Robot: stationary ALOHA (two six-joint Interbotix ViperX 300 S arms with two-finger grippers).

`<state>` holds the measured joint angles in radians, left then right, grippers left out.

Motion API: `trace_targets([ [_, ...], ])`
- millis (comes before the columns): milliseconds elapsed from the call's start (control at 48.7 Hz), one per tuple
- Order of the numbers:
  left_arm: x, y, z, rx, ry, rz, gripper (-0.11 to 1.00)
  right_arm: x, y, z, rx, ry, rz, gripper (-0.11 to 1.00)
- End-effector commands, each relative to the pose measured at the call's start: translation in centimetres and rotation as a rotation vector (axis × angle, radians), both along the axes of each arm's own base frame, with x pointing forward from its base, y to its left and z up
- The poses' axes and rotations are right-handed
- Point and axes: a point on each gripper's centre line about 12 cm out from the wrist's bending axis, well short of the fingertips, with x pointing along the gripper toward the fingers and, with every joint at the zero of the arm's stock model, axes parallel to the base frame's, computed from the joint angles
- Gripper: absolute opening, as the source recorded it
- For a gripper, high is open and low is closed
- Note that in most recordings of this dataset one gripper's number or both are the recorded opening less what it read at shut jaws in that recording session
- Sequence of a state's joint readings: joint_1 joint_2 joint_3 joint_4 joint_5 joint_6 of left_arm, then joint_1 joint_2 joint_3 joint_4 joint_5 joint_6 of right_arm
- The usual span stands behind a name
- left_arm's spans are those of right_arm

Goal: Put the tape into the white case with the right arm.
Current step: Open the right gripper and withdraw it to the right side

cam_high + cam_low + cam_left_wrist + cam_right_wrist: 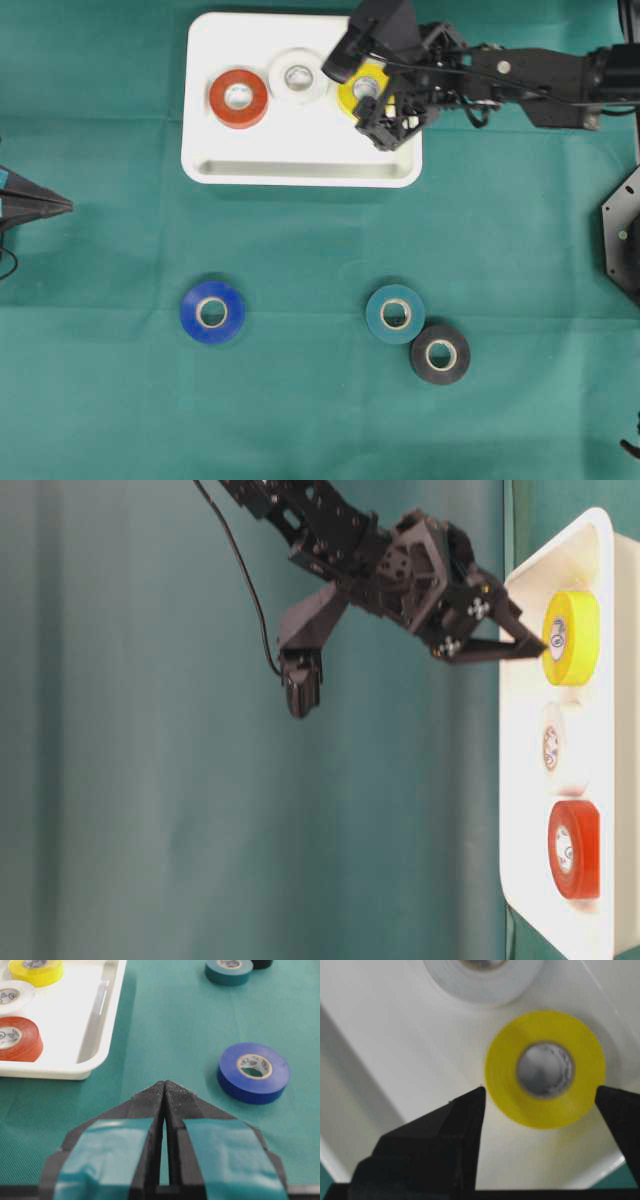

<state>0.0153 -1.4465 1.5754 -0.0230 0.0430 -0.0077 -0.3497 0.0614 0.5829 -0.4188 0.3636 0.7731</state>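
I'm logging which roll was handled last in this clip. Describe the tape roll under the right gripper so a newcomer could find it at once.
Find the white case at the top of the overhead view; three rolls lie in a row inside. The one meant is the yellow roll, rightmost, flat between the open fingers of the right gripper. Its neighbours are a white roll and a red roll.

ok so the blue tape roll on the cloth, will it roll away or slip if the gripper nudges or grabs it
Probably not roll: the blue tape roll lies flat on its side on the green cloth, so a nudge should slide it. It looks like a stiff ring with a cardboard core, likely firm to pinch. Its smooth outer face may be slightly slippery.
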Motion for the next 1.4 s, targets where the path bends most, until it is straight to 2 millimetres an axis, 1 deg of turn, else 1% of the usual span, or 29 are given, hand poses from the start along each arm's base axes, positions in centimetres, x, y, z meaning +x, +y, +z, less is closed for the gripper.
trace_targets([
  [0,0.1,0.0,0.4,0.000,-0.008,0.003,0.00,-0.7,0.3,1.9,-0.016,-0.045,0.001,0.68],
  [226,0.1,0.0,0.4,0.000,-0.008,0.003,0.00,-4.6,2.1,2.3,-0.011,-0.055,0.008,0.68],
  [370,0.1,0.0,0.4,0.000,-0.008,0.003,0.00,-7.0,3.2,2.1,-0.008,-0.064,0.016,0.68],
  [637,0.1,0.0,0.4,0.003,-0.008,0.003,0.00,-10.6,4.7,1.9,-0.007,-0.097,0.027,0.68],
  [781,0.1,0.0,0.4,0.000,-0.008,0.003,0.00,-12.1,5.2,1.9,-0.010,-0.111,0.028,0.68],
  [966,0.1,0.0,0.4,0.002,-0.008,0.003,0.00,-13.3,5.9,1.5,-0.009,-0.126,0.039,0.68],
  [1171,0.1,0.0,0.4,0.002,-0.008,0.003,0.00,-13.5,6.5,1.7,-0.013,-0.182,0.068,0.68],
  [1377,0.1,0.0,0.4,0.000,-0.008,0.003,0.00,-13.9,8.4,1.5,-0.018,-0.202,0.160,0.68],
])
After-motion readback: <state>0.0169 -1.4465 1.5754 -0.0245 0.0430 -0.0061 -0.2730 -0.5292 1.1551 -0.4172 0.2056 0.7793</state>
